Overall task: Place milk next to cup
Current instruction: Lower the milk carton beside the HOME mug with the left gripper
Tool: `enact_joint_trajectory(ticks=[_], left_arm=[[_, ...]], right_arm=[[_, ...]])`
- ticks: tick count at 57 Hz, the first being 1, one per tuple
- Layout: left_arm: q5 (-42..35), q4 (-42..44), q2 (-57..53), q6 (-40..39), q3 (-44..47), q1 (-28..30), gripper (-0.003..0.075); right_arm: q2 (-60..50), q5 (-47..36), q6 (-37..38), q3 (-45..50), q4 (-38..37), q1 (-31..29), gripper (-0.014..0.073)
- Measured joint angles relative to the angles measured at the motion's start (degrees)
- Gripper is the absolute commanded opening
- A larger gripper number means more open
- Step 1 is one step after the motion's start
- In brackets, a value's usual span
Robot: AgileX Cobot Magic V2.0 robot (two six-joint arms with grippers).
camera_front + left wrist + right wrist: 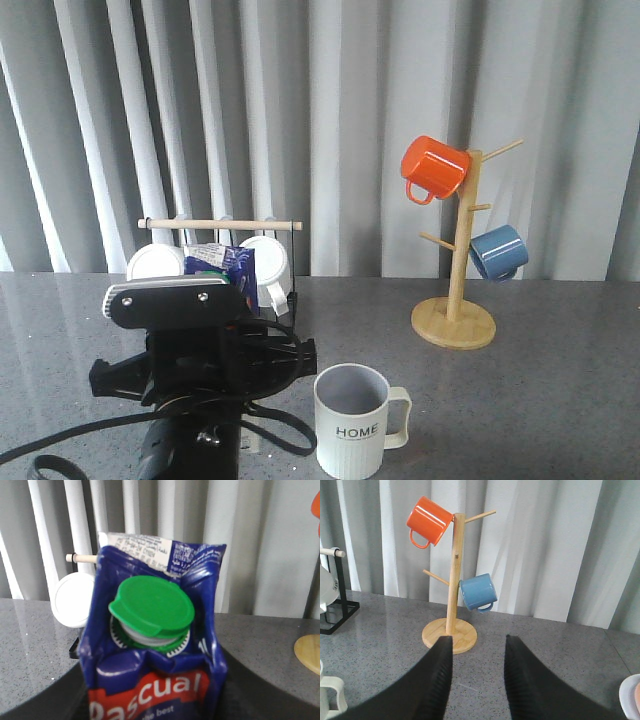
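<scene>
The milk (152, 680), a blue carton with a green round cap (152, 607) and a red "Pascual" band, fills the left wrist view and stands upright. My left gripper (150, 702) is shut on it, its dark fingers (47, 705) just showing on both sides. In the front view only the milk's top (222, 264) shows behind the left arm (185, 345). The cup (350, 420), a ribbed pale mug marked "HOME", stands on the table to the arm's right. My right gripper (477, 647) is open with nothing between its fingers; the cup's handle (331, 692) shows at that view's edge.
A wooden mug tree (455, 322) with an orange mug (433, 167) and a blue mug (497, 252) stands at the back right. A black rack with a wooden bar (220, 225) and white mugs (265, 262) stands behind the milk. Black cables (60, 455) lie near the left arm.
</scene>
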Motion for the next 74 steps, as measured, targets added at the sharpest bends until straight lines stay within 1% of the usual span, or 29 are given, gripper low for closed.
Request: enact_joint_trajectory(ticks=[9, 21, 33, 49, 58, 74], left_arm=[[-0.9, -2.6, 2.0, -0.6, -2.3, 0.0, 0.0178], [2.3, -2.1, 4.2, -4.1, -2.8, 0.0, 0.0178], [1.1, -1.0, 7.9, -5.0, -2.8, 0.0, 0.0178], [1.2, -0.4, 8.6, -7.6, -2.8, 0.0, 0.0178], [2.5, 0.2, 9.1, -7.7, -2.8, 0.0, 0.0178], [2.4, 0.4, 10.9, -7.8, -2.8, 0.0, 0.0178]], right_arm=[[0.0, 0.0, 0.0, 0.0, 0.0, 0.0, 0.0265], [0.0, 0.0, 0.0, 0.0, 0.0, 0.0, 0.0265], [0.0, 0.0, 0.0, 0.0, 0.0, 0.0, 0.0265], [0.0, 0.0, 0.0, 0.0, 0.0, 0.0, 0.0265], [0.0, 0.0, 0.0, 0.0, 0.0, 0.0, 0.0265], [0.0, 0.0, 0.0, 0.0, 0.0, 0.0, 0.0265]])
